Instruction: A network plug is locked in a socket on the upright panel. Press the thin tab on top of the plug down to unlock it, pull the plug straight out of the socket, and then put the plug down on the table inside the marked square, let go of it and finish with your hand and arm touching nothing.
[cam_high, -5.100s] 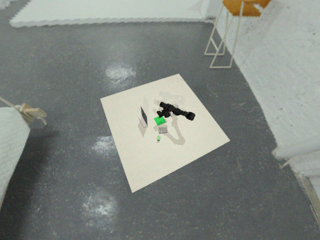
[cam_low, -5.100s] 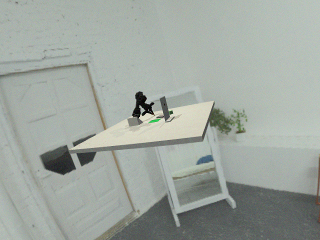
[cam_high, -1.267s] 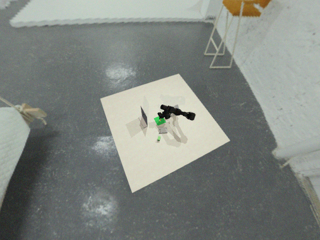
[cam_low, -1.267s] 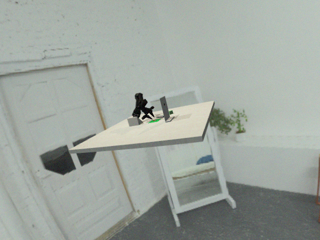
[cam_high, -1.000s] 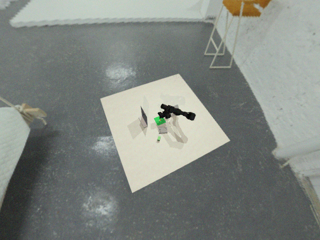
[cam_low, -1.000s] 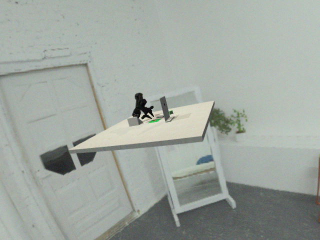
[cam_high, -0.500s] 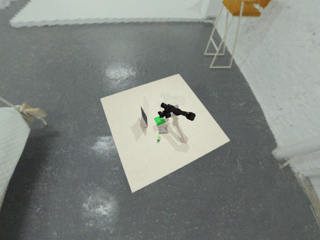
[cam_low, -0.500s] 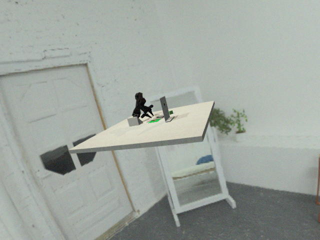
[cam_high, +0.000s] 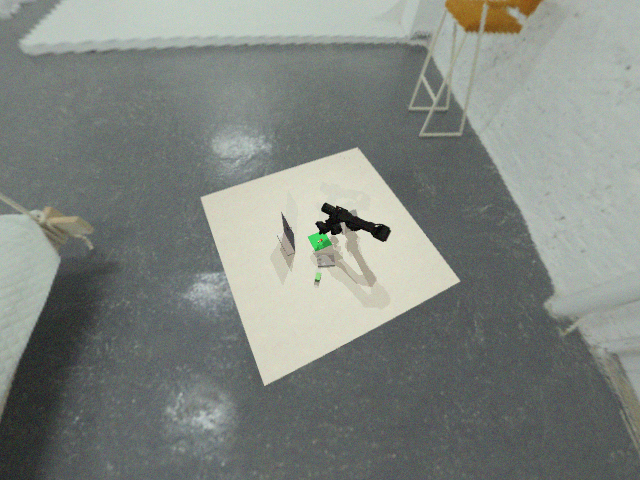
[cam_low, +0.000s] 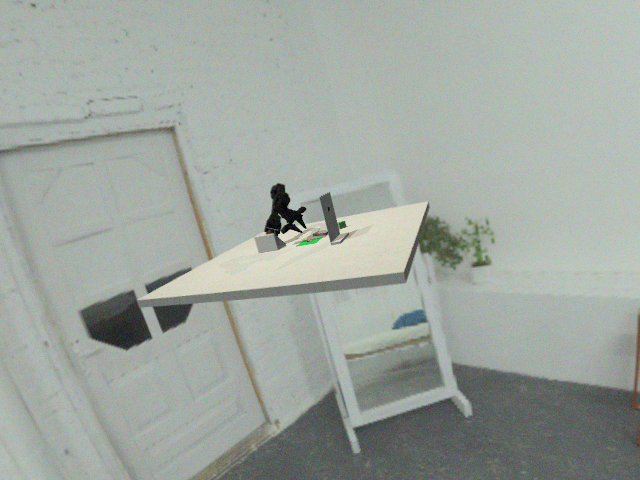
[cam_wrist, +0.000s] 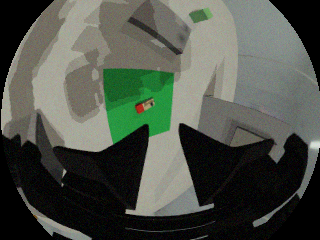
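Observation:
The small plug (cam_high: 320, 241) (cam_wrist: 142, 106), tan with a red end, lies on the green marked square (cam_high: 313, 239) (cam_low: 301, 244) (cam_wrist: 117, 122), near its middle. My gripper (cam_high: 320, 230) (cam_low: 303, 230) (cam_wrist: 163, 127) is open part way with nothing between its fingers. It is above the table, and in the wrist view the plug lies beyond the left fingertip, apart from it. The upright panel (cam_high: 287, 232) (cam_low: 329, 219) (cam_wrist: 215, 117) stands beside the square. The wrist view shows a recessed opening in it, partly hidden behind the right finger.
A grey block (cam_high: 325, 260) (cam_wrist: 167, 27) with a dark edge lies near the square, on the side away from the arm. A small green block (cam_high: 317, 277) (cam_low: 342, 224) (cam_wrist: 201, 15) lies beyond it. A grey wedge-shaped block (cam_low: 267, 242) stands near the arm's base.

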